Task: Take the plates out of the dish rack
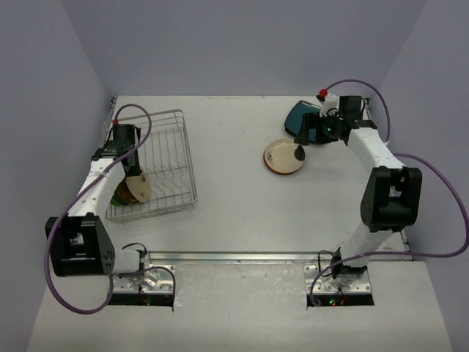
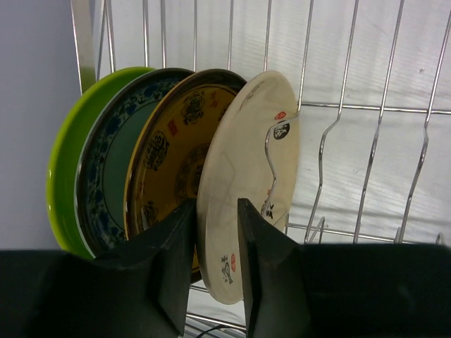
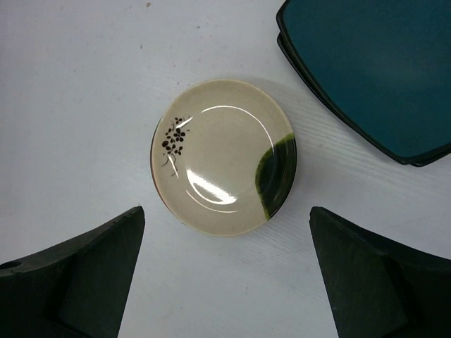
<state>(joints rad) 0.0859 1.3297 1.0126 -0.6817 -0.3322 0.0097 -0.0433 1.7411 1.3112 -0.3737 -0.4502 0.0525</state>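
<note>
The silver wire dish rack (image 1: 176, 158) stands at the left; its wires (image 2: 384, 105) fill the left wrist view. Several plates stand upright in it: a lime green one (image 2: 65, 183), a blue-patterned one (image 2: 106, 169), a yellow one (image 2: 169, 155) and a cream plate (image 2: 239, 162). My left gripper (image 2: 216, 211) has a finger on each side of the cream plate's upper rim and is closed on it inside the rack (image 1: 130, 180). My right gripper (image 3: 227, 209) is wide open and empty, above the table near a cream plate with a green patch (image 3: 222, 155).
The cream and green plate (image 1: 284, 157) lies flat on the table at centre right. Two stacked teal square plates (image 1: 300, 116) lie behind it, also in the right wrist view (image 3: 373, 70). Walls close the back and sides.
</note>
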